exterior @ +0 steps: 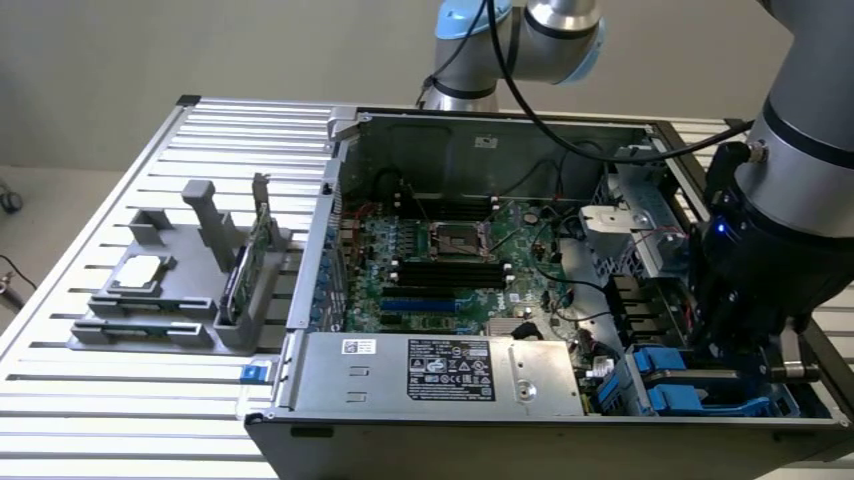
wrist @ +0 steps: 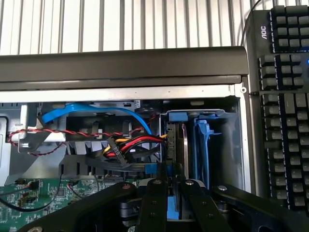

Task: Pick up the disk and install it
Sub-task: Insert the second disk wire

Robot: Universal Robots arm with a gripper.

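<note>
Gripper [wrist: 173, 203] down in drive bay at computer case [exterior: 441, 405] corner, fingers narrowed on disk [wrist: 176, 145], standing on edge in blue frame. Risk, judged: slight tilt jams frame against bay rails; nearby cables [wrist: 125, 145] may snag.

Case: I see the open computer case [exterior: 534, 260] at centre frame on the slatted table [exterior: 80, 420].
Holder: the parts stand [exterior: 180, 290] sits at middle left.
Power supply [exterior: 454, 372]: lower centre, inside the case.
Gripper [exterior: 727, 340]: lower right, over the drive bay [exterior: 694, 385].
Keyboard [wrist: 285, 106]: beside the case.
</note>
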